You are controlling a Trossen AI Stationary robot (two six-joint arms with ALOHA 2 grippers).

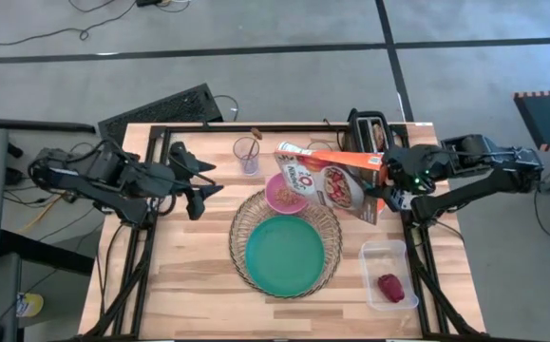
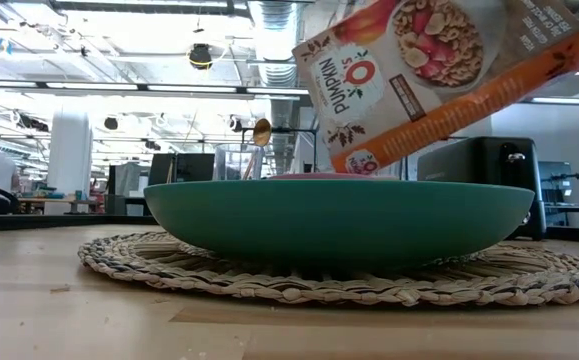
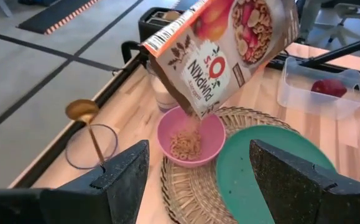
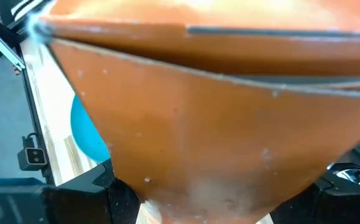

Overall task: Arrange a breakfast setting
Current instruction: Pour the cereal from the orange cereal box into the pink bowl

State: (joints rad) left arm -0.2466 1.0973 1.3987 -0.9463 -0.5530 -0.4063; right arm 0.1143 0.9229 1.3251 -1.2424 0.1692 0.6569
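A cereal box (image 1: 331, 176) hangs tilted over the pink bowl (image 1: 284, 195), its open end down, and cereal lies in the bowl (image 3: 189, 137). My right gripper (image 1: 379, 185) is shut on the box. The bowl rests on the far edge of the round woven charger (image 1: 330, 220), with the teal plate (image 1: 284, 255) on the charger's middle. A spoon (image 3: 86, 115) stands in a clear glass (image 1: 247, 154). The dark red fruit (image 1: 391, 287) lies in a clear tub (image 1: 388, 264). My left gripper (image 1: 199, 185) hovers open above the table's left part, holding nothing. My right gripper pinches the cereal box near its closed end (image 4: 217, 186) between its two fingers (image 4: 86, 193), one on each of two opposite sides. The fingers come from the table's right, slanting down. The box is lifted clear, tipped with its open end (image 3: 201, 109) low over the bowl.
A black toaster (image 1: 369, 133) stands at the far right behind the box, with something tan in its slot (image 3: 170, 14). The tub sits at the near right corner. Bare wood lies left of the charger and along the near edge.
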